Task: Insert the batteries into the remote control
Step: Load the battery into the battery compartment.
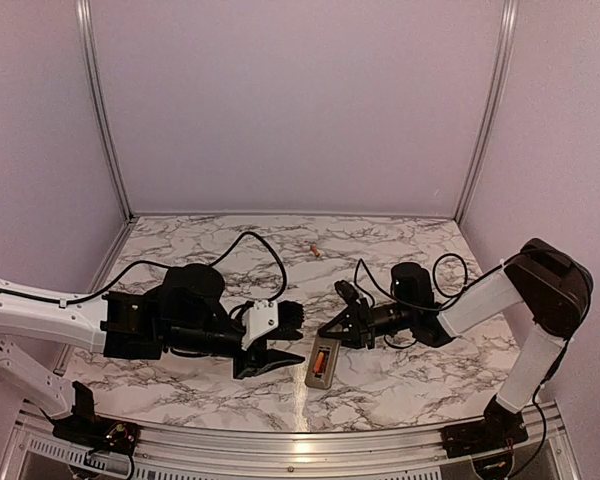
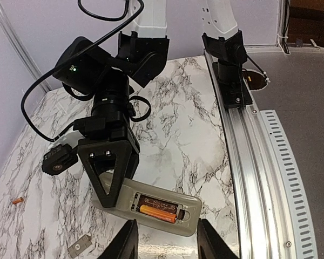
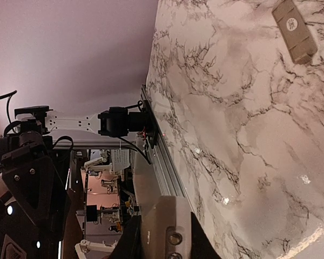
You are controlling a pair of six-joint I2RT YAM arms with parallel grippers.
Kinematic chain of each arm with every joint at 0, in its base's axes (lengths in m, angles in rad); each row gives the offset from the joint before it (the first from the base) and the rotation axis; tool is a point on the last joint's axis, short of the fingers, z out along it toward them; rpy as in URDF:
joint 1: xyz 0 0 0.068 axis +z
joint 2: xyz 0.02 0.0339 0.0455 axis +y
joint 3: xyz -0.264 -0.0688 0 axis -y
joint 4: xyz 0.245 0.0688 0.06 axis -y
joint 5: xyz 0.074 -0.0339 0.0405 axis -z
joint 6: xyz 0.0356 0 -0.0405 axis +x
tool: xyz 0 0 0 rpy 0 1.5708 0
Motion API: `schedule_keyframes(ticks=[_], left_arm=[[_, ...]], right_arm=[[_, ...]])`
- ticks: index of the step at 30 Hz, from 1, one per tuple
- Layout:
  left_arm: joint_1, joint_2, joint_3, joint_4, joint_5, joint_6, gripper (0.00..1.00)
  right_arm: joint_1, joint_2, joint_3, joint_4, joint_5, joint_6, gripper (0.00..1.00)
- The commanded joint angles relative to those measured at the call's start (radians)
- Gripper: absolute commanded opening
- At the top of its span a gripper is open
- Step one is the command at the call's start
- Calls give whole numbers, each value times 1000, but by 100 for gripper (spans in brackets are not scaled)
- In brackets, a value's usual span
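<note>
Both arms stretched inward and low. The left gripper (image 2: 167, 241) had its jaws parted, and the right gripper (image 1: 329, 329) – just across from it – was pinched narrow.

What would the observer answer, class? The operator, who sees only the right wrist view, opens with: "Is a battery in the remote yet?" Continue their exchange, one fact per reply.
Observer: Yes. One battery lies in the remote's recess, and the bay beside it is empty.
Operator: Where is the other one?
Observer: The second battery lies loose near the table's far edge, apart from both arms.
Operator: Is the left end effector free?
Observer: Yes. The left end effector is open and holds nothing, close beside the remote.
</note>
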Motion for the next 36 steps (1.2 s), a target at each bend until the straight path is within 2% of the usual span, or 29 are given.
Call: schedule_keyframes(ticks=[1, 5, 12, 36], left_arm=[[-19, 50, 42, -75, 27, 212, 36], [-36, 101, 71, -108, 31, 265, 30], [-48, 173, 114, -141, 22, 313, 26], [-54, 286, 188, -183, 18, 362, 25]], right_arm=[[15, -26, 54, -88, -48, -61, 0], [28, -22, 77, -123, -64, -82, 0], [48, -9, 94, -135, -79, -88, 0], [75, -14, 96, -136, -80, -85, 0]])
